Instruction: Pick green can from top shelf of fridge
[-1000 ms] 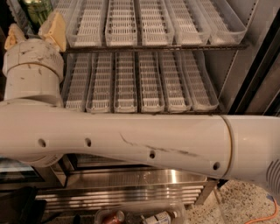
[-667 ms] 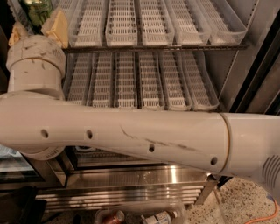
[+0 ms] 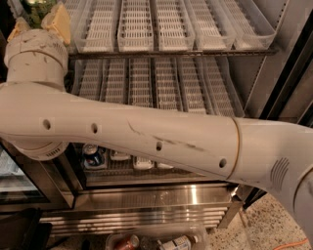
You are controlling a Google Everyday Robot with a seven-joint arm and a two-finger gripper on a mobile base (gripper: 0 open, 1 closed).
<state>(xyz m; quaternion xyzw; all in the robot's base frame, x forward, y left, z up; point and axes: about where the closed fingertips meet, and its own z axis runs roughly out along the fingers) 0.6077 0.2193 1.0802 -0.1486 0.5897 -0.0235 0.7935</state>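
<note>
The arm point(image 3: 146, 136) wore a matt off-white shell, smooth but scuffed with dark scratches. At the far left, by the top shelf point(image 3: 171, 52), the gripper point(image 3: 38, 20) looked matt and cream-yellow, and the green can point(image 3: 38, 7) beside it gleamed glossy. The shelf's lane trays point(image 3: 137, 24) were clear slotted plastic, faintly shiny, behind a dark, dull metal rail. The fridge point(image 3: 156, 195) showed brushed stainless steel at its near base, throwing soft reflections. Low on the left, a dark blue can point(image 3: 92, 155) had a bright silver lid. The floor point(image 3: 274, 229) at the near right was speckled and stony.
</note>
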